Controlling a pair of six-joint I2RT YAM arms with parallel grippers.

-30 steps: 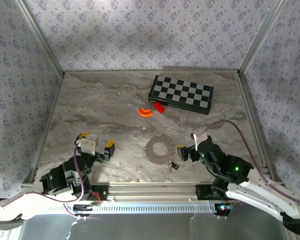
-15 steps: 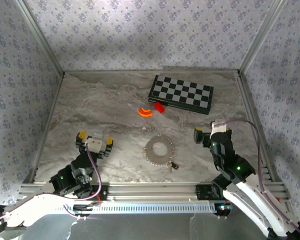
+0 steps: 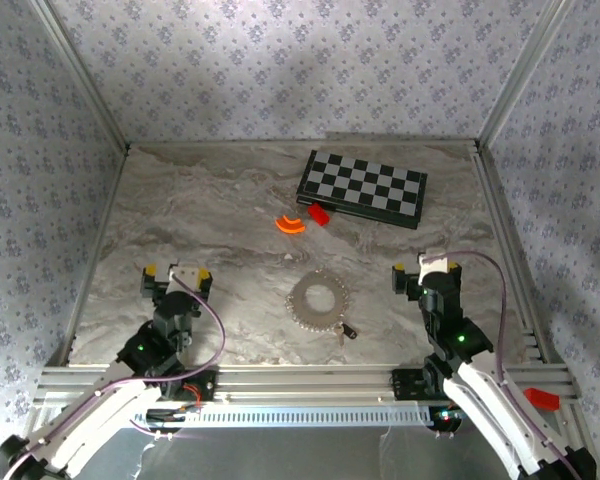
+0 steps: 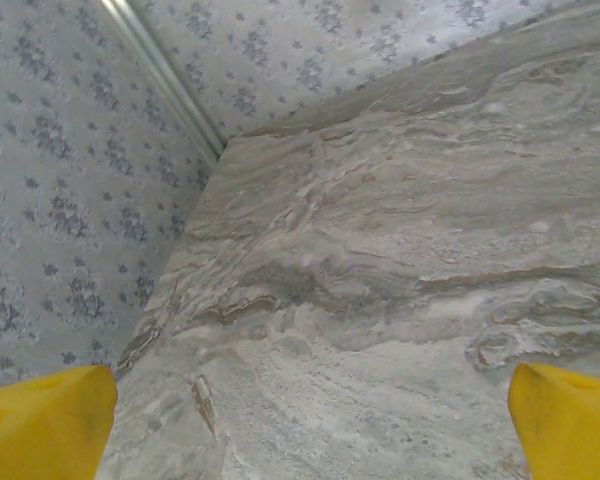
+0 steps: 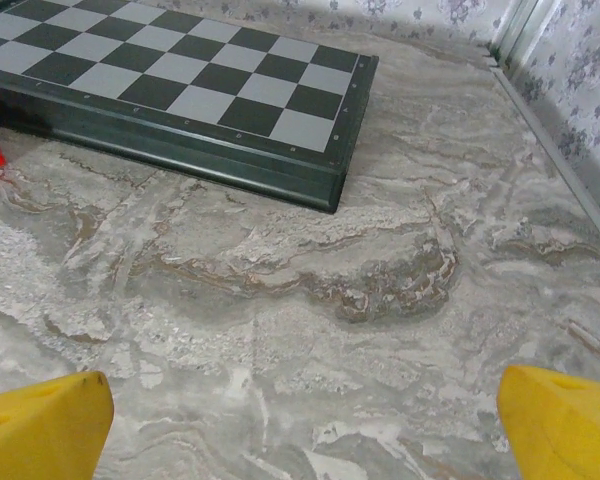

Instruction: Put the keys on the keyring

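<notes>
**Both grippers empty, key lying at the ring's edge**

The left gripper (image 3: 177, 273) and the right gripper (image 3: 424, 268) hover close to their bases with their jaws spread wide and nothing between them. In the left wrist view the yellow fingertips (image 4: 42, 420) frame bare marble table (image 4: 380, 250). In the right wrist view the fingertips (image 5: 40, 432) point toward the chessboard (image 5: 180, 90).

The keyring (image 3: 318, 299), a pale beaded loop, lies flat between the two arms. The small dark-headed key (image 3: 347, 332) rests at its near right edge, nearer the right gripper. Judging by this, either the pick-up has not begun or the job is already done. If it has not begun, the next move calls for a fine pinch on a very small key, with the other arm steadying the loop.

The key is too small in the top view to tell whether it merely touches the loop or is threaded onto it. A red block (image 3: 319, 213) and an orange arc (image 3: 290, 224) sit farther back, near the chessboard. The red block is cut off at the left edge of the right wrist view.
</notes>
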